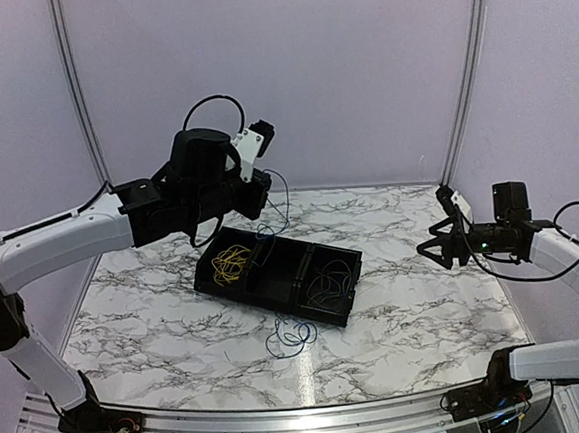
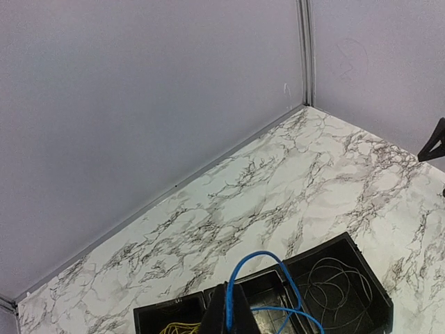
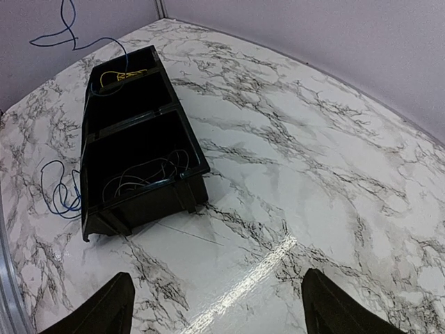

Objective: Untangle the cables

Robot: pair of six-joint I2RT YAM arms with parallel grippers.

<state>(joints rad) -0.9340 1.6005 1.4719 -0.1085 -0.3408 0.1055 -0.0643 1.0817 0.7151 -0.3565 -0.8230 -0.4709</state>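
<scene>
My left gripper (image 1: pixel 265 196) hangs above the far edge of the black tray (image 1: pixel 276 300), shut on a thin blue cable (image 2: pixel 261 259) that loops up out of its fingertips (image 2: pixel 229 299) and trails down toward the tray's middle compartment. Yellow cables (image 1: pixel 231 264) lie bunched in the left compartment, and thin pale wires (image 1: pixel 330 283) lie coiled in the right one. Another blue cable (image 1: pixel 291 335) sits looped on the table in front of the tray. My right gripper (image 1: pixel 437 240) hovers open over the table's right side, well away from the tray, with nothing between its fingers (image 3: pixel 104 306).
The marble table (image 1: pixel 417 307) is walled in by pale panels at the back and on both sides. In the right wrist view the tray (image 3: pixel 132 118) sits far left, with the loose blue cable (image 3: pixel 59 195) beside it.
</scene>
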